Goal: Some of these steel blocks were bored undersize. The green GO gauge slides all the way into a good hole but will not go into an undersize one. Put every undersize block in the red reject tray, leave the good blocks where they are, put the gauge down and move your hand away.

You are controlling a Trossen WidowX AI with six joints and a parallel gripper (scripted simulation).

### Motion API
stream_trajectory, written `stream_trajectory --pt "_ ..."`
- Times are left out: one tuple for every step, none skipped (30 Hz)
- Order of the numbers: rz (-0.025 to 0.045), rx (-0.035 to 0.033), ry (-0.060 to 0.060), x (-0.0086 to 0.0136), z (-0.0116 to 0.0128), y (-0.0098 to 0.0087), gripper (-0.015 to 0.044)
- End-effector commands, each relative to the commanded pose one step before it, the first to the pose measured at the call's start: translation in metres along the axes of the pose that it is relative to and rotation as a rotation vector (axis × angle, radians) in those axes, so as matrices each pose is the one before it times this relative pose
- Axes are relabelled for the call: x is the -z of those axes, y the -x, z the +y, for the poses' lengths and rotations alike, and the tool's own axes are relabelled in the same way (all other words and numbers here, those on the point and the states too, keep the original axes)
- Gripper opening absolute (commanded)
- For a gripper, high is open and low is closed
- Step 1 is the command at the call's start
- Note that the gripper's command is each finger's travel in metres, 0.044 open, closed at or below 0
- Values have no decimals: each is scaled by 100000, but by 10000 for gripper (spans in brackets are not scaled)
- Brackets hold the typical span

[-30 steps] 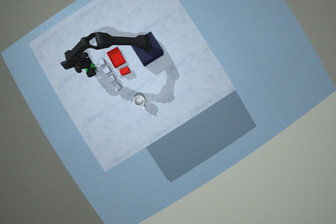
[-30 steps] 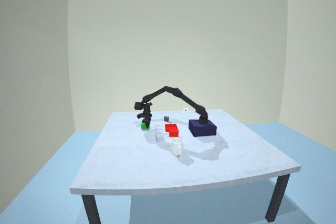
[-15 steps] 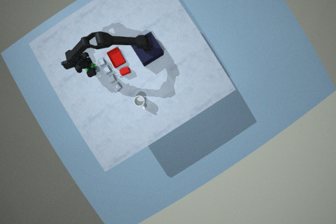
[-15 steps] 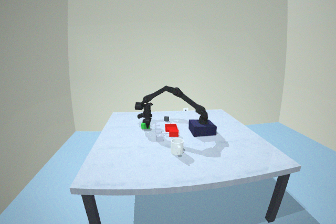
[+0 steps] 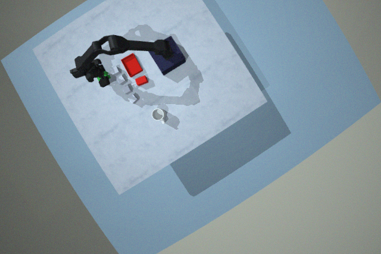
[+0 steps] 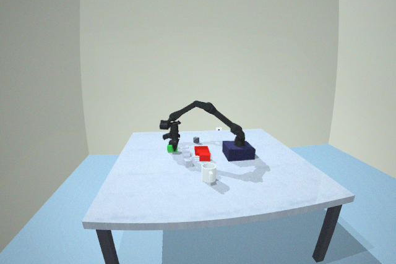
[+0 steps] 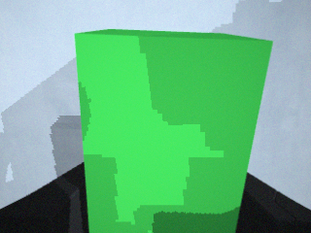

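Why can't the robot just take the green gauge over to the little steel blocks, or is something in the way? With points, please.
Nothing visible is in the way. The gripper [image 5: 103, 80] [image 6: 174, 148] [image 7: 160, 162] holds the green gauge [image 5: 106, 74] [image 6: 171, 148] [image 7: 160, 121] beside the steel blocks [image 5: 122, 79] [image 6: 187, 162]. The red tray [image 5: 132, 65] [image 6: 201, 148] lies beyond them, and the mug [image 5: 158, 114] [image 6: 208, 173] is off past the row's end.

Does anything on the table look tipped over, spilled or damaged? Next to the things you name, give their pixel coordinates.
Nothing stands out. The white mug [image 5: 158, 114] [image 6: 208, 173] stands upright, and no spill shows around it. The red tray [image 5: 132, 65] [image 6: 201, 148] sits level. The steel blocks are too small here to judge for damage.
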State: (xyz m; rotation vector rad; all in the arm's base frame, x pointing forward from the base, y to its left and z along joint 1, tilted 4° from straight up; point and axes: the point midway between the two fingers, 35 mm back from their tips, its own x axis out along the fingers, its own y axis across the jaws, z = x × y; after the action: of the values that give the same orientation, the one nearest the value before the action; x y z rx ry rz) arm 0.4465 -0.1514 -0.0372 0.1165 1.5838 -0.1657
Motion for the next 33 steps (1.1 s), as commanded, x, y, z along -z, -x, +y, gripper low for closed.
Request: stream_trajectory --pt "-556 74 479 154 -57 293 0" --pt "3 1 0 36 -5 -9 0" --pt "3 0 0 36 -3 -11 0" --pt "3 0 0 35 0 -12 0" --pt "3 0 0 34 2 -12 0" --pt "3 0 0 34 3 -13 0" --pt "3 0 0 34 5 -12 0" --pt "3 0 0 33 6 -11 0" --pt "2 -1 0 33 6 -10 0" --pt "2 -1 0 33 6 -9 0" --pt "2 0 0 33 5 -7 0" --pt "2 0 0 33 5 -5 0" --pt "2 0 0 33 4 -3 0" --pt "2 0 0 33 3 -2 0" --pt "2 0 0 32 1 0 0" --pt "2 0 0 32 0 1 0" --pt "2 0 0 32 -1 2 0" --pt "2 0 0 32 -1 3 0" --pt "2 0 0 32 -2 3 0" --pt "3 0 0 32 -3 3 0" --pt "3 0 0 32 -3 3 0" --pt "3 0 0 32 -3 3 0" --pt "3 0 0 32 -3 2 0" --pt "3 0 0 31 -2 1 0" --pt "3 0 0 31 -2 0 0" --pt "4 0 0 31 -2 -1 0" --pt "4 0 0 30 -1 -3 0" --pt "4 0 0 30 0 -4 0" --pt "4 0 0 29 0 -5 0" --pt "3 0 0 29 1 -7 0" --pt "3 0 0 29 1 -8 0" --pt "3 0 0 28 2 -8 0" --pt "3 0 0 28 2 -9 0"
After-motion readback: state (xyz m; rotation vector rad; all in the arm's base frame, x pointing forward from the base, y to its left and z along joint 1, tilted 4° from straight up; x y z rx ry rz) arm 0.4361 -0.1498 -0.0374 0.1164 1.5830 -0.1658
